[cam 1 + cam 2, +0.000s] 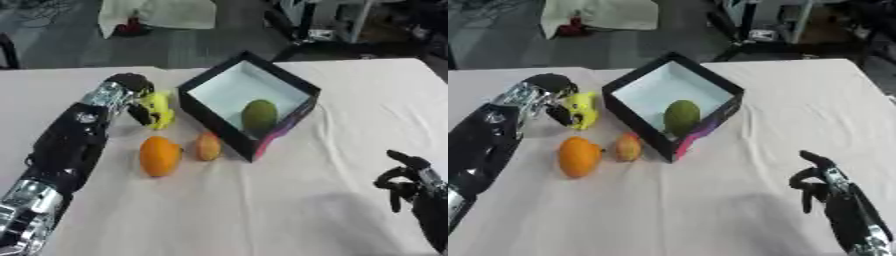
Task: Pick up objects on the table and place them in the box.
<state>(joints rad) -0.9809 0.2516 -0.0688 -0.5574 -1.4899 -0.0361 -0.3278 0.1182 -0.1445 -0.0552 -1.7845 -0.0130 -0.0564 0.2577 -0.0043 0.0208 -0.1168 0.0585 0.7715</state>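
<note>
Cloth-covered table (262, 210) is filling most of both views, its far edge running across the top with dark floor behind it. Black box (229, 127) with a pale inside is sitting turned like a diamond, one corner pointing toward the near side and one toward the far edge. A green fruit (259, 115) is lying inside it, against the near-right wall, its long axis running roughly near to far.

Left of the box, the left hand (140, 107) is reaching in from the near-left corner along the arm and is curling its fingers round a yellow object (160, 107), which is sitting just beside the box's left wall; its exact shape is hard to make out. Nearer than that, an orange (159, 155) is lying on the cloth with its long axis left to right, and a smaller reddish-yellow fruit (207, 146) is lying just right of it, close to the box's near-left wall, standing lengthwise near to far.

Bare cloth is stretching wide across the near middle and the whole right side. The right hand (820, 182) is resting at the near-right corner, fingers partly curled, holding nothing, well apart from the box.
</note>
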